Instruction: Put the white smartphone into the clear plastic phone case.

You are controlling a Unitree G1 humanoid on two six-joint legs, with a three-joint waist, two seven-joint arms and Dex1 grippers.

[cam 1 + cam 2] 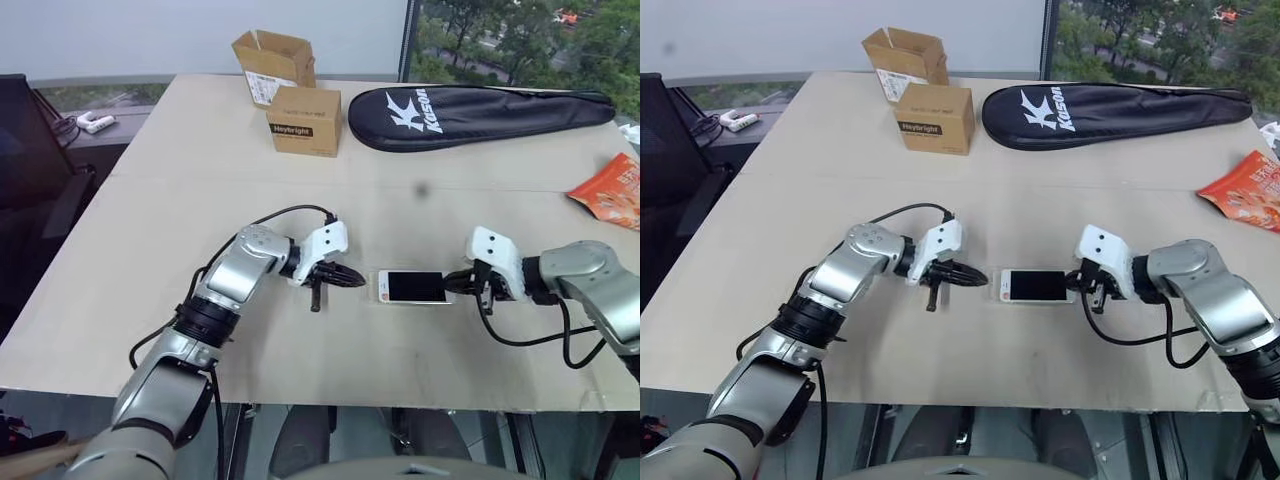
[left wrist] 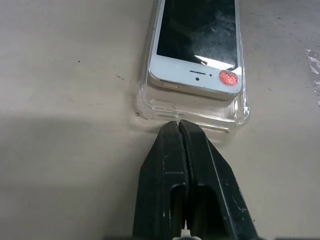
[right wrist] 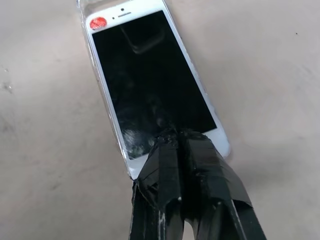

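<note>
The white smartphone (image 1: pixel 414 287) lies screen-up near the middle of the tan counter (image 1: pixel 200 190), sitting over the clear plastic phone case (image 2: pixel 235 112), whose glossy rim shows past the phone's speaker end; that end looks slightly raised above the case floor rather than fully seated. A small red round sticker (image 2: pixel 228 77) sits beside the earpiece. The left hand (image 1: pixel 352 277) is at the phone's 9 o'clock, its two black fingers clenched together with nothing between them, tips right at the case's end edge. The right hand (image 1: pixel 456 283) is at the phone's 3 o'clock, also clenched and empty, its tape-wrapped tips resting on the home-button end of the screen. Toward 12 o'clock on the counter stand two cardboard boxes: the nearer closed box (image 1: pixel 304 120) carries a label reading "Heybright", and the open box (image 1: pixel 272 62) behind it has a white label too small to read. To their right lies a black racket bag (image 1: pixel 480 115) printed "Kason" with a large white K. At about 2 o'clock, at the counter's edge, is an orange-red snack packet (image 1: pixel 612 190).
</note>
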